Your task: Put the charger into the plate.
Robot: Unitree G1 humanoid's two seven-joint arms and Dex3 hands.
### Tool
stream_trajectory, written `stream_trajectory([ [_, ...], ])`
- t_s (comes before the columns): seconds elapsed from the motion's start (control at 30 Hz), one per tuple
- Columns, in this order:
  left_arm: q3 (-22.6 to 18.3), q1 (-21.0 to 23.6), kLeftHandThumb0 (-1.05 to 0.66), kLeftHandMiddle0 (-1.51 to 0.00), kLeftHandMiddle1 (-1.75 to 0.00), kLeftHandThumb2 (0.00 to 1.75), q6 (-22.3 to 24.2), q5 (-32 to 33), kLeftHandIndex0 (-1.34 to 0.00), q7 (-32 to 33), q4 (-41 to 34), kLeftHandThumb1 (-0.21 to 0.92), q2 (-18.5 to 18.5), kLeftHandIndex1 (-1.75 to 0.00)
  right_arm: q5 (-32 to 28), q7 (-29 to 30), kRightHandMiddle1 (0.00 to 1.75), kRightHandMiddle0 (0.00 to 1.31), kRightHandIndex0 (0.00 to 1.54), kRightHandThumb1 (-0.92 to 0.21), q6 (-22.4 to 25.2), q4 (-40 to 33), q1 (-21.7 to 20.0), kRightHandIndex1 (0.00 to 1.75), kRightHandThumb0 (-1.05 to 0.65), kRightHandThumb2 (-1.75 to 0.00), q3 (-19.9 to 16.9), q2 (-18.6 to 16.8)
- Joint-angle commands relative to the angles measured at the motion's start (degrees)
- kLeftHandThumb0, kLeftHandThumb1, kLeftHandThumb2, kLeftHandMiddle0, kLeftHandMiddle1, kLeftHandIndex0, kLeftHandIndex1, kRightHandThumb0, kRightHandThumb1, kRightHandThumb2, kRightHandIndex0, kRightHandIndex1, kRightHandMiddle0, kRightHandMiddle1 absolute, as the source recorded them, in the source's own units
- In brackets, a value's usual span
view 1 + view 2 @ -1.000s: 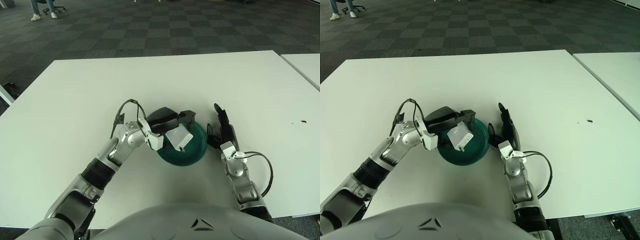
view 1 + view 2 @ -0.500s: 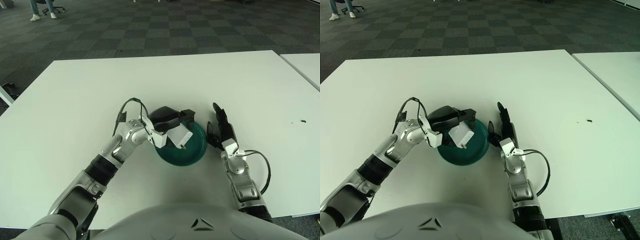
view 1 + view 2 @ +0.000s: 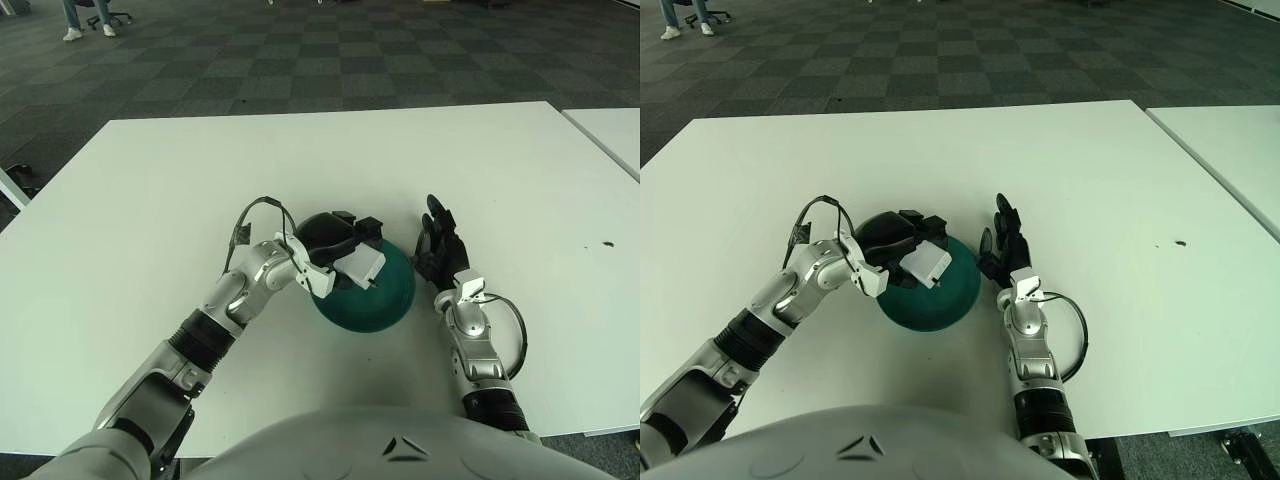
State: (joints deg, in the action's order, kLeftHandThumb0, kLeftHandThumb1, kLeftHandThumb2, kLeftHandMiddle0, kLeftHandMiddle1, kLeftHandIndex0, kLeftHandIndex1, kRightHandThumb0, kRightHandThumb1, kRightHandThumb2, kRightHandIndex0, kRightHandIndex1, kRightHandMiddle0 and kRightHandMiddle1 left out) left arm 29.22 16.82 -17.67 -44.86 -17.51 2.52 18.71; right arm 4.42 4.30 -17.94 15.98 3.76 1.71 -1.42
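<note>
A dark green plate (image 3: 375,300) sits on the white table near its middle. Above the plate's left part my left hand (image 3: 335,240) holds a white charger (image 3: 360,265), fingers curled over its top. The charger hangs low over the plate; whether it touches the plate I cannot tell. My right hand (image 3: 440,245) stands just to the right of the plate's rim, its black fingers spread upward and holding nothing.
The white table (image 3: 150,200) stretches wide on all sides. A second white table (image 3: 610,130) stands at the far right, across a narrow gap. A small dark speck (image 3: 606,242) lies on the table near its right edge. Checkered carpet lies beyond.
My left hand has carried the charger down and a little right over the plate, turning it flatter. The right hand has drawn closer to the plate and risen more upright.
</note>
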Motion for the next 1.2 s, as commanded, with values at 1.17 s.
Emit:
stream_trajectory([
  [1.17,-15.07,-4.59,-1.05,-0.19,0.00,0.82,-1.30,33.49,0.00,-4.60,0.72,0.92,-1.05,-0.52,5.61,4.75,0.17,0.00,0.07,-0.92,7.64,6.11,1.40,0.01,-0.93,-0.95,2.07,0.36],
])
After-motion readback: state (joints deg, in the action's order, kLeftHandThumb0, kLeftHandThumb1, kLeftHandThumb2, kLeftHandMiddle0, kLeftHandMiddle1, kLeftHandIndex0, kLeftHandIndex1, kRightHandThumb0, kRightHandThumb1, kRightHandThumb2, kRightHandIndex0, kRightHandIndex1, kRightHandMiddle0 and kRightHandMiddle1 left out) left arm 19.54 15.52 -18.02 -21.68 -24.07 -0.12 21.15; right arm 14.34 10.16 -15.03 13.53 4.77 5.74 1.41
